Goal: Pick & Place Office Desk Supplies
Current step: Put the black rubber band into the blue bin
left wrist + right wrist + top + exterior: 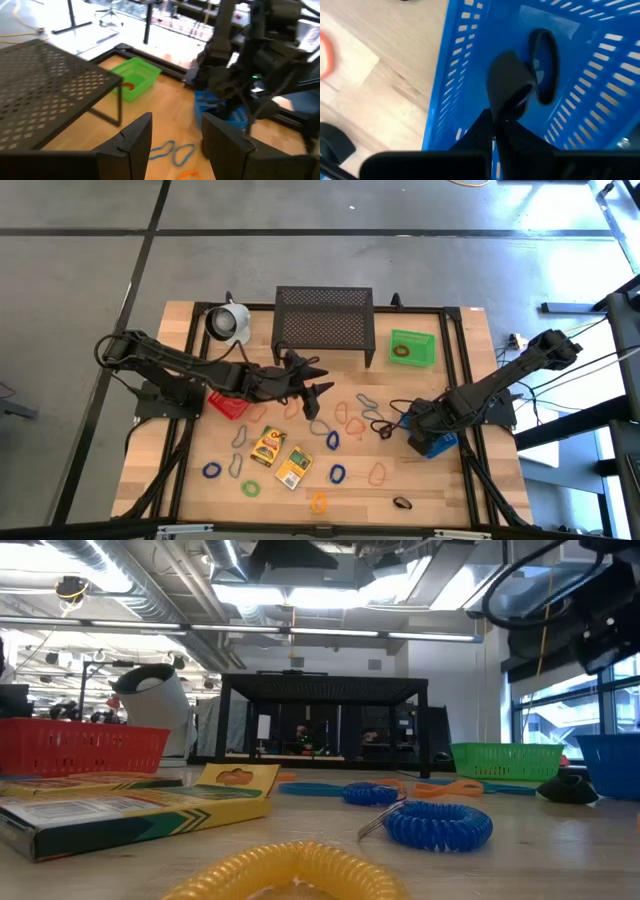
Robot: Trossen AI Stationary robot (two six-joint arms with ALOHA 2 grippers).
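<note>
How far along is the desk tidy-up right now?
Barely started. Done: one orange loop in the green bin, one black loop in the blue bin. In hand: a black loop; the right gripper holds it over the blue bin, the left gripper open mid-table. Left: many loops and both yellow packets.

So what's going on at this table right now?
A two-armed robot is sorting desk supplies into bins. The right gripper is over the blue bin, jaws shut on a black loop, beside another lying in the bin. The left gripper hangs open above the table, where many loops and two yellow packets lie loose.
</note>
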